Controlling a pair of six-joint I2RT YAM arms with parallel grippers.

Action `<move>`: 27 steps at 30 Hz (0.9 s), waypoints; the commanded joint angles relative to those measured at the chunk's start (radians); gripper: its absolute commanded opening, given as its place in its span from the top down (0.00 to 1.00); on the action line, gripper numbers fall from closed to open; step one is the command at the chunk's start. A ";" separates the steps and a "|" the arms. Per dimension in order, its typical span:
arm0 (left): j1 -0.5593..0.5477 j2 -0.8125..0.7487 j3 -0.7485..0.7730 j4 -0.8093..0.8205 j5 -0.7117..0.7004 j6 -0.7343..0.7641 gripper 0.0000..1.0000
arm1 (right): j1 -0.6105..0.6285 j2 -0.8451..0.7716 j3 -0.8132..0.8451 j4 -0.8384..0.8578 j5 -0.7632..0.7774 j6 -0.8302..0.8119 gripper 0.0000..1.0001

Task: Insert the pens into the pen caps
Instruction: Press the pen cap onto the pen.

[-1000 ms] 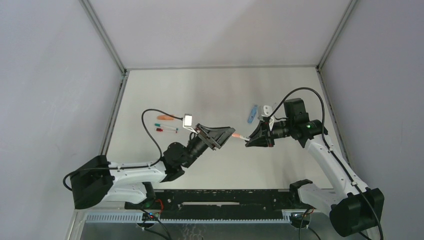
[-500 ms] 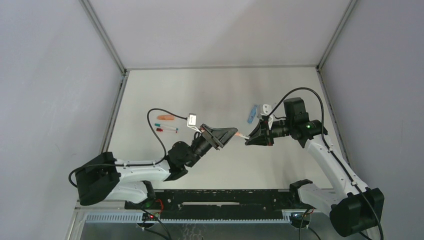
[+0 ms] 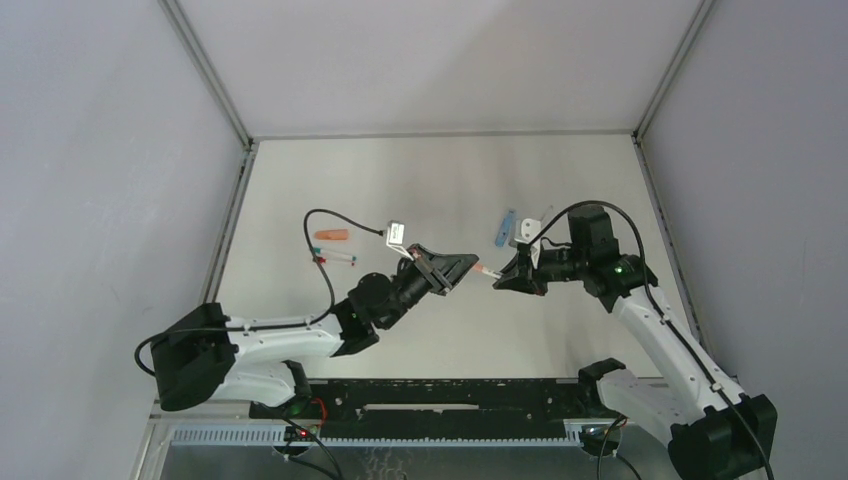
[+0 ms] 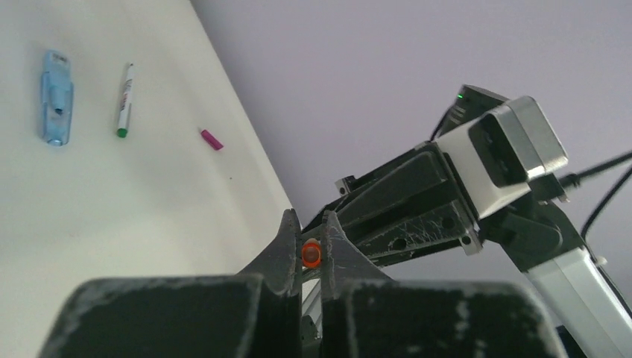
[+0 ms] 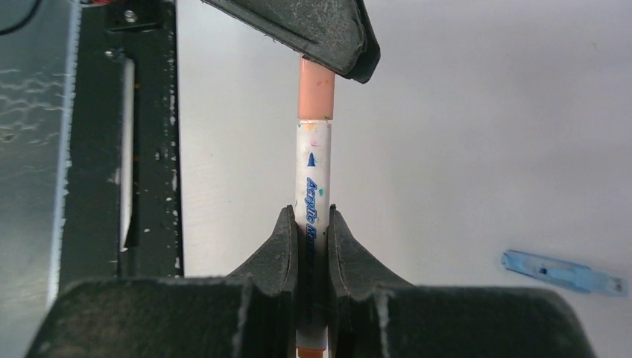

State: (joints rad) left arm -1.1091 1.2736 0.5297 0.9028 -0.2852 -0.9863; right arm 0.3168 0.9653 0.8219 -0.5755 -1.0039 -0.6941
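Both jaws are clenched, op: the right jaws grasp the white barrel of the pen (image 5: 313,198) about mid-length, and the left jaws pinch the salmon cap (image 5: 317,88) sitting over the pen's left end. Pen + cap hang in mid-air above the table (image 3: 420,180), a bit right of centre, btwn the two arms. What your next move turns on: the pen's long axis runs left-right, straight from one pair of jaws to the other, and the cap lies on that same line w/ no kink visible at the seam in the right wrist view. So, as I judge it, you need only a short push along that axis, jaws toward each other; any sideways drift would likely cock the joint. Can't tell if the cap is fully home: the seam looks closed, but the depth inside is hidden. Neither arm is nearer, since both are on the piece. Room: bare table under the pair and on the near side. The light blue box cutter lies just far of the right jaws, w/ a green-tipped pen (image 4: 124,89) and a magenta cap (image 4: 212,139) beside it toward the table's edge. At far left lie an orange box cutter and loose pens (image 3: 335,258), well apart from the action. For set-down, I'd guess the open near-centre strip is safest.
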 commanded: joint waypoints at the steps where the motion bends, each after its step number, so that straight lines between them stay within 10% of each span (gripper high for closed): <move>1: -0.011 0.008 0.098 -0.124 0.053 -0.040 1.00 | 0.083 -0.031 -0.023 0.147 0.114 0.068 1.00; 11: -0.037 0.153 0.107 -0.002 0.115 -0.197 1.00 | 0.169 -0.041 -0.041 0.275 0.324 0.210 1.00; 17: -0.052 0.298 0.100 0.330 0.228 -0.267 1.00 | 0.106 -0.036 -0.038 0.321 0.075 0.348 1.00; 27: -0.077 0.375 0.118 0.376 0.459 -0.250 1.00 | -0.080 -0.025 -0.077 0.529 -0.189 0.610 1.00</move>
State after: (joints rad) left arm -1.0809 1.5951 0.5655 1.2751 -0.3290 -1.1969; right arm 0.2401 0.9310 0.7292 -0.4210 -0.9684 -0.2394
